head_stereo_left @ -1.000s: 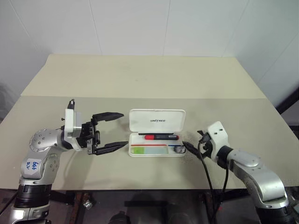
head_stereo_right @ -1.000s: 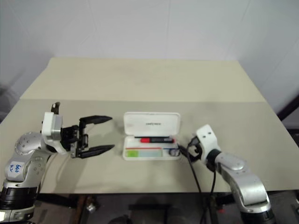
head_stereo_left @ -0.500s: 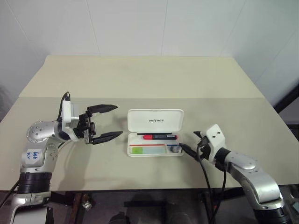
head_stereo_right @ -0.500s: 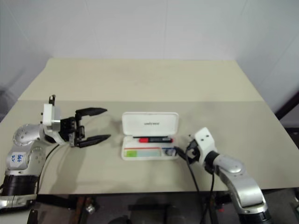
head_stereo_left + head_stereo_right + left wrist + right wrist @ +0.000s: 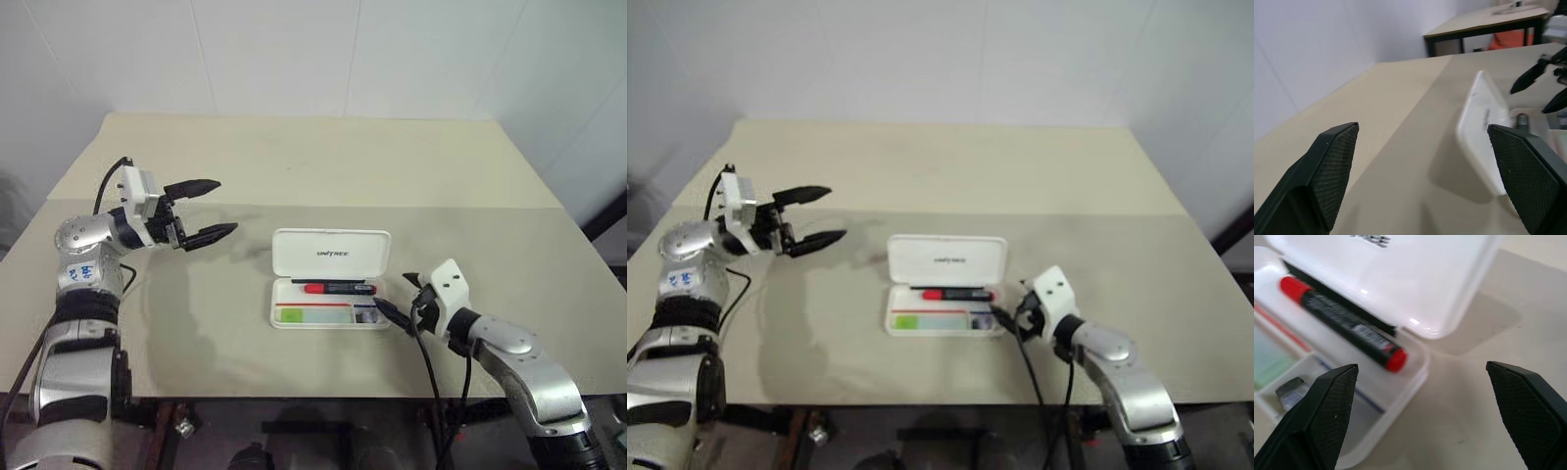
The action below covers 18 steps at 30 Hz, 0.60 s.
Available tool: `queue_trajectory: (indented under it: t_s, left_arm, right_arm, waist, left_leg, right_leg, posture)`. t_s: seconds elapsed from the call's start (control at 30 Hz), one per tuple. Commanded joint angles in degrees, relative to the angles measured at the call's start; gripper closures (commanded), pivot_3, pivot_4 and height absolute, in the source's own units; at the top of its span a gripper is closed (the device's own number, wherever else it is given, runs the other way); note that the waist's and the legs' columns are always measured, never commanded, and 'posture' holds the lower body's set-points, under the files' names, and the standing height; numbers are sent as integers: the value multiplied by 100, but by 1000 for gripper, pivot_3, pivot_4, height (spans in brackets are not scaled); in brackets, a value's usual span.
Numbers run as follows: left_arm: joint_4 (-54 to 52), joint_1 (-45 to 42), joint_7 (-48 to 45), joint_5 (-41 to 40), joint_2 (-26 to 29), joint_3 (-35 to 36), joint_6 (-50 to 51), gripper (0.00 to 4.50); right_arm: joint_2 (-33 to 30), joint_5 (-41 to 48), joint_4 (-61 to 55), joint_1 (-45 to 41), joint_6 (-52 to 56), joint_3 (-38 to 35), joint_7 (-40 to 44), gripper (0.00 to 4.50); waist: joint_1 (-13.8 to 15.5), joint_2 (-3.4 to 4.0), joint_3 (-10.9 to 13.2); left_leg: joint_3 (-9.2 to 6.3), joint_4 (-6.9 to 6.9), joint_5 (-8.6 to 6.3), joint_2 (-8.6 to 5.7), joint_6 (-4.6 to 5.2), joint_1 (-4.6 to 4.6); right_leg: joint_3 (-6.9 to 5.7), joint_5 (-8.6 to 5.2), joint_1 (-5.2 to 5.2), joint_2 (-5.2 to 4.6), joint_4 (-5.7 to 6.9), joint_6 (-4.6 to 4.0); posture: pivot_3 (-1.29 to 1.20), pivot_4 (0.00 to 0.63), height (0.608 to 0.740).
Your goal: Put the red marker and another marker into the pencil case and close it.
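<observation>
The white pencil case (image 5: 331, 253) lies open mid-table, its lid standing up at the back. The red marker (image 5: 340, 289) lies in the tray along the hinge side, clearly seen in the right wrist view (image 5: 1344, 323). A flat item (image 5: 289, 315), lime green, lies in the front left compartment. My left gripper (image 5: 226, 206) hangs open above the table, well to the left of the case and pointing toward it, with nothing between its fingers (image 5: 1327, 181). My right gripper (image 5: 395, 297) is open just off the case's right end, also holding nothing.
A seam (image 5: 470, 207) crosses the beige table behind the case. A black cable (image 5: 428, 362) hangs from my right wrist over the front edge. A small dark item (image 5: 364, 314) sits in the tray's right compartment. Bare tabletop lies on all sides of the case.
My left gripper has lifted and moved away from the case's left end, farther left and toward the back. It stays open. The right gripper and the case contents have not moved.
</observation>
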Motion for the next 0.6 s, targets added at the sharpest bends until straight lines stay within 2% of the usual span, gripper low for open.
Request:
queue_trajectory:
  t_s: [0.03,0.2,0.4,0.5,0.6]
  left_arm:
    - [721,-407,-105,288,-28,-28,-340,0]
    - [1423,-839,4,654,-81,-36,-419,0]
    - [1690,-1049,50,952,-158,-36,-373,0]
    - [1759,-1137,-88,1019,-196,-20,-312,632]
    - [1817,-1207,-62,1138,-217,-32,-265,1613]
  right_arm:
    - [-157,16,43,-119,-329,-368,101,58]
    - [-265,136,111,-95,-592,-687,258,58]
    - [-275,157,-48,92,-644,-854,259,58]
    - [-275,173,-86,123,-645,-935,238,0]
    - [-264,274,-134,133,-658,-1036,251,0]
  waist:
    - [9,0,0]
    - [15,0,0]
    - [13,0,0]
    - [11,-1,0]
    - [11,-1,0]
  left_leg:
    - [0,0,-1,0,1,-2]
    - [-2,-1,-7,1,12,-16]
    - [-2,-1,-11,0,11,-18]
    - [-2,0,-11,1,11,-17]
    - [-2,3,-11,1,10,-16]
  right_leg:
    - [-1,1,0,0,1,2]
    - [-8,18,0,0,-1,32]
    - [-9,16,-1,0,-3,35]
    - [-10,16,-1,0,-1,36]
    - [-10,16,-1,0,3,36]
  posture:
    - [0,150,740]
    - [0,150,740]
    - [0,150,740]
    - [0,150,740]
    - [0,150,740]
